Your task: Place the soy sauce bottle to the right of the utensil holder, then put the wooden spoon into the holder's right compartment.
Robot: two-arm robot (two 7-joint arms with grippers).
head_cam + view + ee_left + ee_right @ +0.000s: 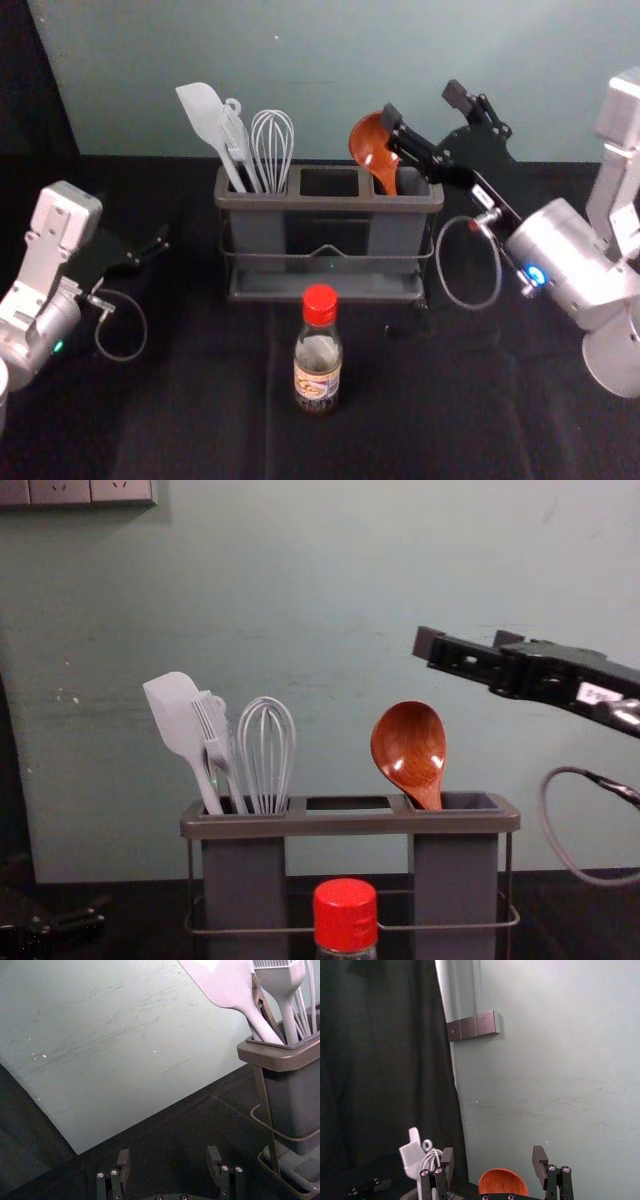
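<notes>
The wooden spoon (372,143) stood in the right compartment (455,880) of the utensil holder (330,203), bowl up and leaning a little, so the second half of the job looked done. The first half did not: the soy sauce bottle (317,365) stood upright on the tabletop (180,420) in front of the holder, near its middle, rather than to its right. What was left, as I judged it, was to carry the bottle over to that side and set it down upright.

The right gripper (423,105) hung above the holder's right end, near the spoon, its jaws spread wide with nothing in them. The left gripper (169,1154) was parked low, off to the left of the holder, its jaws also apart and unloaded.

By count there was one bottle, one wooden spoon and one holder with two hanging compartments. The left compartment (244,880) held at least three pale utensils: one spatula (203,115), one brush (213,720) and one whisk (272,150); whether another stood behind them I could not tell.
</notes>
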